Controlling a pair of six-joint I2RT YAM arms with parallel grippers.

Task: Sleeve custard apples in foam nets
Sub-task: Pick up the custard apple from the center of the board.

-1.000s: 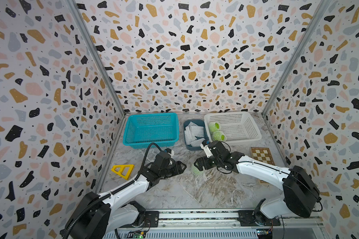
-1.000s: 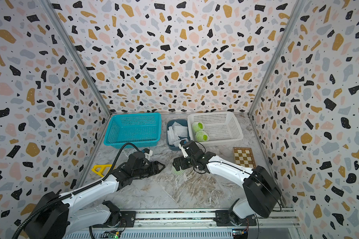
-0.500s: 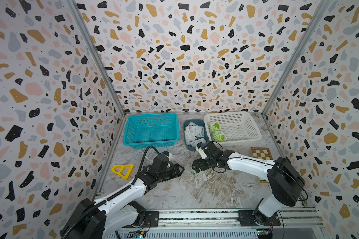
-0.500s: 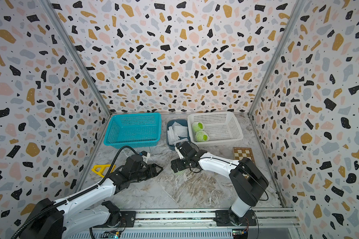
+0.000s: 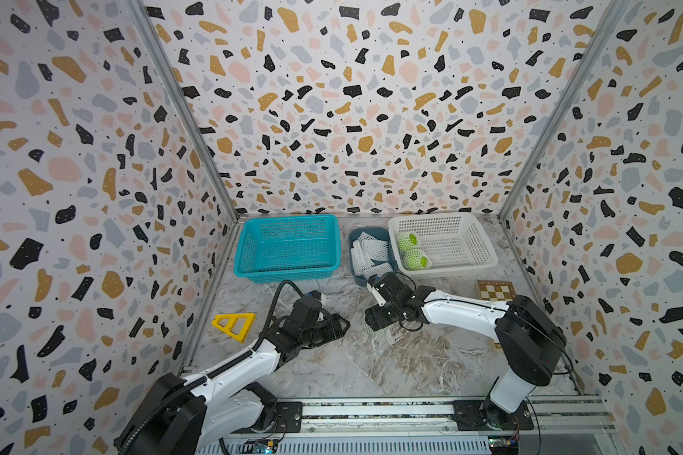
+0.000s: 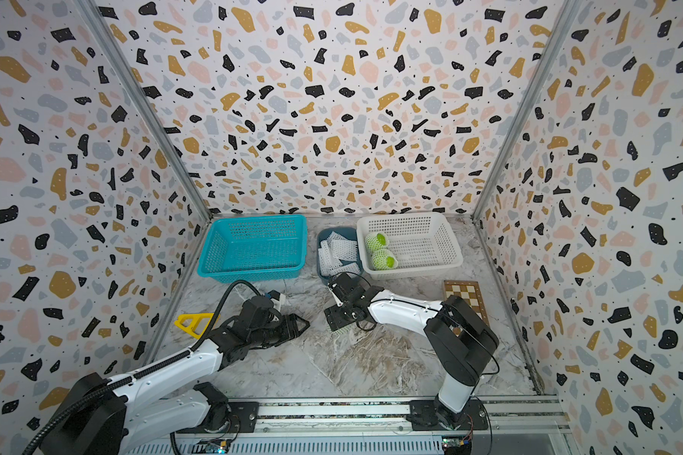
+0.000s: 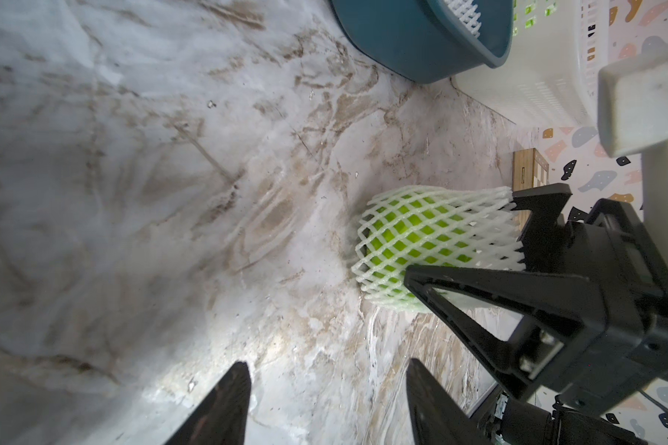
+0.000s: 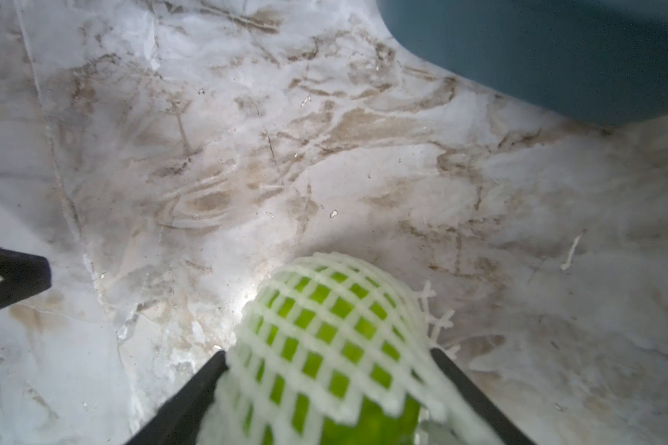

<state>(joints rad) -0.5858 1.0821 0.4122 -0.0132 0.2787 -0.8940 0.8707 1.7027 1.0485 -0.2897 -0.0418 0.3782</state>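
While one custard apple [image 7: 413,239] lies on the marble table [image 5: 391,366], just on the robot's side of the dark blue tub [image 7: 421,46], we see it wearing a foam net [image 8: 324,308] that covers most of its green skin and flares loose at one end. Our right gripper [image 8: 328,352] straddles it, and in the right wrist view both black fingers [image 8: 193,393] appear to press the mesh from opposite sides. We judge this a sideways clasp meant to carry fruit and sleeve together, though we cannot tell how firm it is. Our left gripper [image 7: 326,364] hangs low, a little farther from the tub, its jaws spread and empty, pointing at the fruit as if its share of the sleeving is done. Spare nets [image 5: 367,252] fill the tub, handy to both arms. Just beside the tub, the white basket [image 5: 450,248] holds two netted fruits [image 5: 407,241] against its tub-side wall, so we take it as the destination. On the tub's other side stands a teal basket [image 5: 288,248] with nothing in it. A yellow triangle [image 5: 233,326] lies well apart from the tub beyond the left arm, and a checkered board [image 5: 494,290] sits near the white basket. We can read no brand, label or writing anywhere.
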